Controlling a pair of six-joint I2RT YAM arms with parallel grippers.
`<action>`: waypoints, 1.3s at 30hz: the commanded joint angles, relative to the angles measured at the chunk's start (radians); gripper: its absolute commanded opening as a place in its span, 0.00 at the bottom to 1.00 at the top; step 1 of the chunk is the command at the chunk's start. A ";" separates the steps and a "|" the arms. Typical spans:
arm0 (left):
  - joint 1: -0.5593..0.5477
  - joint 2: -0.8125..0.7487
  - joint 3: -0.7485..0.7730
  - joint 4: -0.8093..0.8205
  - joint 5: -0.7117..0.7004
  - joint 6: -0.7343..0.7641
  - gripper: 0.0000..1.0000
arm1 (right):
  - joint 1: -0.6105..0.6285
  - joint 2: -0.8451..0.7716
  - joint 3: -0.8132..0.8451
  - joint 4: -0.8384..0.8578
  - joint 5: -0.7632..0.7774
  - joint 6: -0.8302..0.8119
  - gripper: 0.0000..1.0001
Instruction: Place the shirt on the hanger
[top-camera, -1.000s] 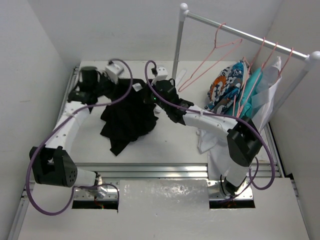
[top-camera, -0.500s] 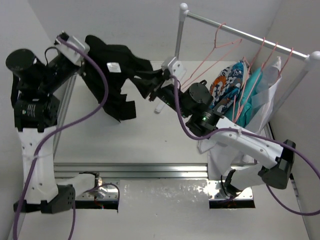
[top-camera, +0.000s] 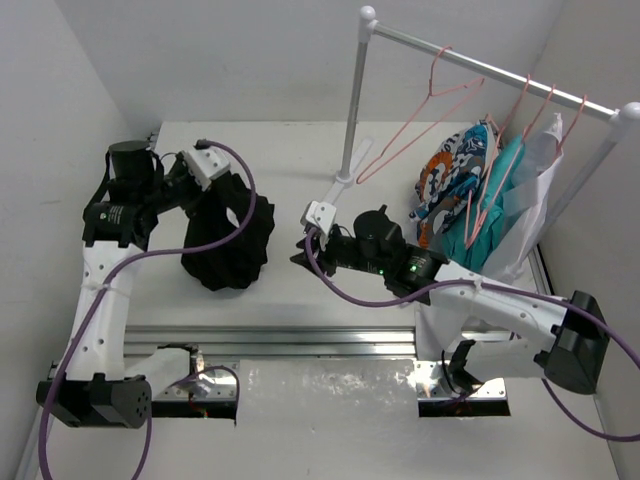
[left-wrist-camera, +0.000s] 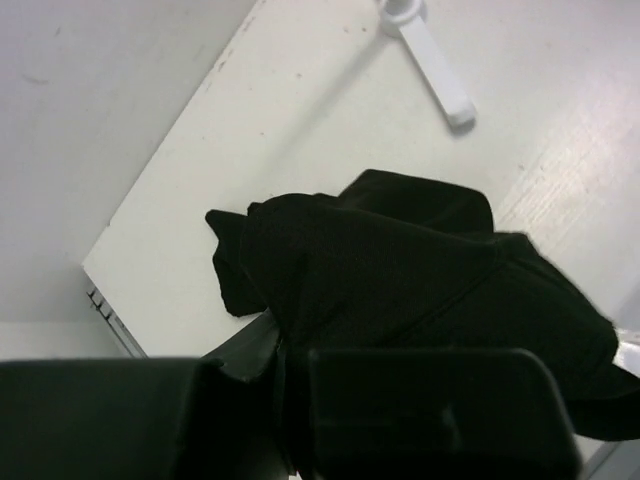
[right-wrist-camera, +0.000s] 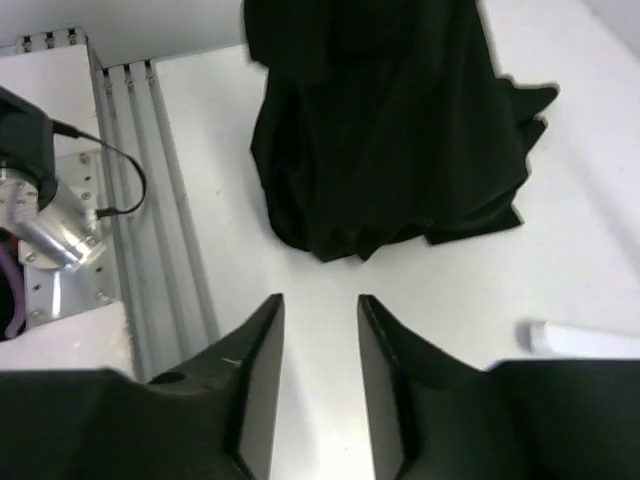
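Black shirt (top-camera: 225, 235), bunched, was pinched in the closed left tool (left-wrist-camera: 268, 385) over the left side of the surface (top-camera: 300, 290), well apart from the pink hanger (top-camera: 425, 125) on the far-right rail (top-camera: 480, 60); the right tool (right-wrist-camera: 320, 340) stood parted and empty. Risk: wadded fabric hid the neck, so threading might snag. No view showed the hem touching down; only the top view showed the hanger.

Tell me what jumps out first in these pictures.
A black shirt hangs bunched from the left claw on the left of the table. At back right, a bare pink hanger hangs on the rail beside colourful garments, while the right claw is open and empty near the middle.
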 joint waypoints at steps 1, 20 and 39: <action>0.009 -0.069 0.030 -0.066 0.069 0.130 0.00 | 0.001 0.023 0.033 0.086 0.018 -0.010 0.34; 0.008 -0.098 0.044 -0.107 0.129 0.120 0.00 | -0.001 0.485 0.387 0.084 -0.156 0.081 0.80; 0.011 -0.118 -0.213 -0.081 0.140 0.077 0.61 | 0.004 0.280 0.252 0.187 0.559 -0.036 0.00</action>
